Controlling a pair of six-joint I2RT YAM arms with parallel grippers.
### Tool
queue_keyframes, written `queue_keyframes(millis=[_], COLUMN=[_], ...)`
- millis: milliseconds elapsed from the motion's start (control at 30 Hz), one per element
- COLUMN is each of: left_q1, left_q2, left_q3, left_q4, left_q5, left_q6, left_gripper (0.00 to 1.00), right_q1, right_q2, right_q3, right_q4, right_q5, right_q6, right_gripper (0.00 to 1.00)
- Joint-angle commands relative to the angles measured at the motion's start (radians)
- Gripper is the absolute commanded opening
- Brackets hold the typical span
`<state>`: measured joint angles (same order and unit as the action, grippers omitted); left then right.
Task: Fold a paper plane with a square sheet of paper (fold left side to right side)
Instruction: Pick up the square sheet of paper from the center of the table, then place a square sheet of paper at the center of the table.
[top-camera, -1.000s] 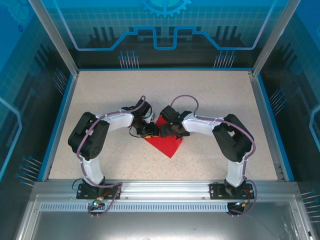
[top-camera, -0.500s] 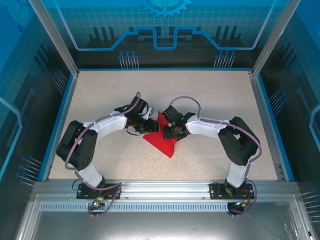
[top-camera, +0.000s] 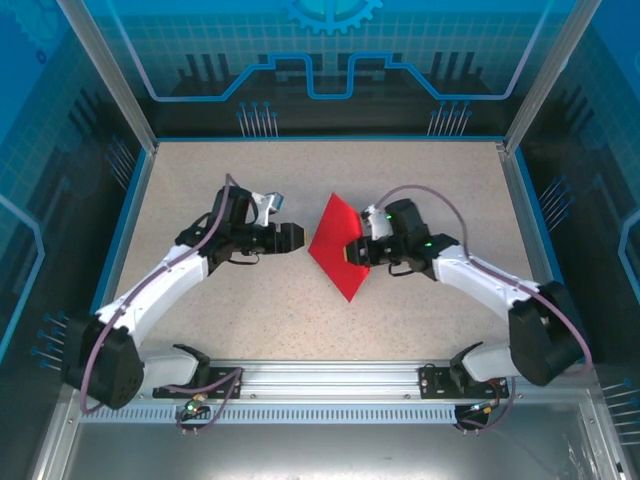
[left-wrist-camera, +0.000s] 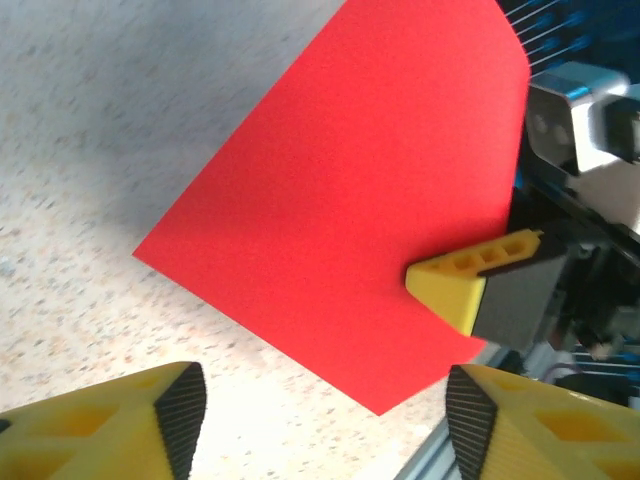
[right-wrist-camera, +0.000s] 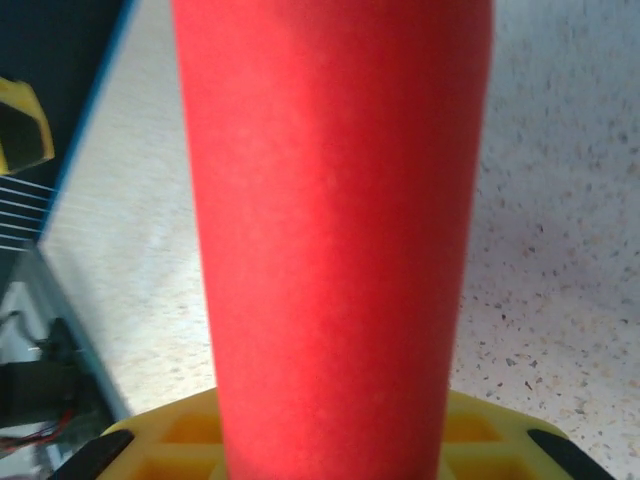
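Note right gripper (top-camera: 354, 251) clamped on 3 o'clock edge of square sheet of paper (top-camera: 335, 240). Note left gripper (top-camera: 298, 237) at 9 o'clock of sheet, jaws apart, not touching.

Ahead of the left gripper (left-wrist-camera: 325, 425), its fingers spread, the square sheet of paper (left-wrist-camera: 370, 200) tilts above the desk (left-wrist-camera: 120, 130), its right edge pinched by the right gripper (left-wrist-camera: 455, 285).
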<state>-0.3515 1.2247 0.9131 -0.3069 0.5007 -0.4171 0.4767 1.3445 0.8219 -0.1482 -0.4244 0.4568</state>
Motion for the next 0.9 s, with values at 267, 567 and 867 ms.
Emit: queue_keyframes(millis=[267,567,867], left_q1=[0.010,-0.028,-0.090], left_q2=[-0.126,-0.055,-0.017], left_q3=[0.000,0.034,0.070], left_q4=[0.204,0.248,0.228], left_q5=[0.334,0.431,0.440], left_q6=[0.052,0.066,0.113], left_gripper=[0.83,0.83,0.37], right_q1=[-0.100,-0.066,-0.067], right_q2=[-0.264,-0.285,-0.288], right_q3=[0.052,0.114,0.126], right_q4=[-0.210,-0.248,-0.277], right_q5=[-0.472,-0.584,-0.507], right_q6=[-0.276,-0.319,-0.334], right_gripper=[0.33,0.33,0.35])
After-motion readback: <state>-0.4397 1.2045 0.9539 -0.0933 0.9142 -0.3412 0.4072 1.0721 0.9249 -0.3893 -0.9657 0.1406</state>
